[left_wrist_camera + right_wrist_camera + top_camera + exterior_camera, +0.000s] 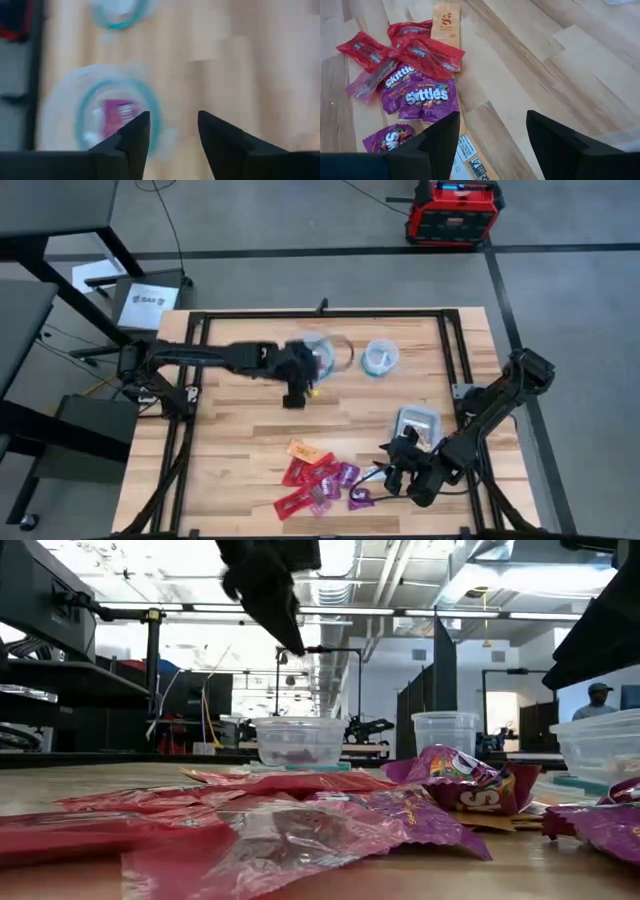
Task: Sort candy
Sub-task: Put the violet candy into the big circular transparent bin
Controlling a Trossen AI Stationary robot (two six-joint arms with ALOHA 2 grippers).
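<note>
Left claw [296,393] spread moderately, empty, above worktop [240,440] beside bowl [325,356] holding purple packet; right claw [397,467] spread wide, empty, near candy [322,478] pile lying flat at front worktop edge, packets pointing assorted ways

a light wooden table [240,440] carries 2 round bowls [381,357] – a clear tub [418,423] – and a candy [322,477] heap near its front edge.

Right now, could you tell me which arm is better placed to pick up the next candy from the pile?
Probably the right: its open gripper sits beside the candy pile, while the left gripper is off by the bowl.
</note>
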